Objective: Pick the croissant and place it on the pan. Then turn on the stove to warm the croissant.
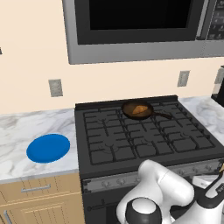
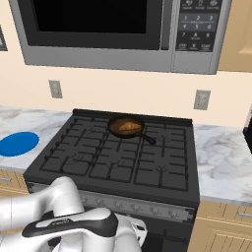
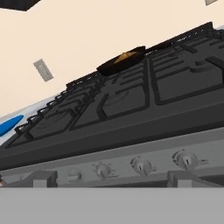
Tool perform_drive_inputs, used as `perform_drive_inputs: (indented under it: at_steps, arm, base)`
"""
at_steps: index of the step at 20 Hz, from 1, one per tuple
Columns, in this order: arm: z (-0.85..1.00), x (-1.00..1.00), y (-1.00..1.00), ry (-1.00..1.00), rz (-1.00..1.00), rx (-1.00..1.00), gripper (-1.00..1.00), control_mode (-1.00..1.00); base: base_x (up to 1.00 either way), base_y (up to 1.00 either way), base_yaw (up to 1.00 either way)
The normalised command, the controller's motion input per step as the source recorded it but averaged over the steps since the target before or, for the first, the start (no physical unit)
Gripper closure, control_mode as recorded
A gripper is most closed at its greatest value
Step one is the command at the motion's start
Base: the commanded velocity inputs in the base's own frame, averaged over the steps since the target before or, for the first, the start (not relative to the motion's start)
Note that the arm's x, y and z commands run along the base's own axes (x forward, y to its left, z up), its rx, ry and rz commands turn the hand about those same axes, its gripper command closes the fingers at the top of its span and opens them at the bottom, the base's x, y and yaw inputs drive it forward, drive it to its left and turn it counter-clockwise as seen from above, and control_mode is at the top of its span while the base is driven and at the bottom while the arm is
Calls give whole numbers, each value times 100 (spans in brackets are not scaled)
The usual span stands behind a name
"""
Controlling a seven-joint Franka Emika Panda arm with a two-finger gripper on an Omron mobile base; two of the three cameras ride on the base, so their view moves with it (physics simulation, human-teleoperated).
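croissant (image 1: pixel 139 109) sits inside the pan (image 1: pixel 136 110), on the rear centre grate of the stove (image 1: pixel 144 140); pan handle points right; blue plate (image 1: pixel 48 148) bare on the marble counter (image 1: pixel 26 131) left of the stove; microwave (image 1: pixel 140 26) above; hand view looks low across the knob strip (image 3: pixel 131 165) from in front, tilted; gripper (image 3: pixel 111 180) tips at the bottom edge, well apart, nothing between them; no knob touched.

Croissant (image 3: pixel 127 56) in the pan (image 3: pixel 120 62) on the stove (image 3: pixel 131 105) far beyond the fingertips (image 3: pixel 41 178), knob strip (image 3: pixel 140 165) just ahead of them, plate (image 3: pixel 8 125) on the counter (image 1: pixel 26 127) off to their left
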Motion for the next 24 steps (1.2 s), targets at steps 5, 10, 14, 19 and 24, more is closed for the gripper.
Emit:
perform_drive_inputs:
  at_steps: [5, 10, 14, 19, 24]
  arm:
    - [-6, 7, -1, -3, 0, 0, -100, -100]
    - [-6, 6, -3, -3, 0, 0, -100, -100]
    - [-8, 5, -7, -1, 0, 0, -100, -100]
    - [-8, 6, -12, 0, 0, 0, -100, -100]
    - [-10, 7, -10, 0, 0, 0, -100, -100]
  base:
    - [0, 0, 0]
    - [0, 0, 0]
    - [0, 0, 0]
    - [0, 0, 0]
    - [0, 0, 0]
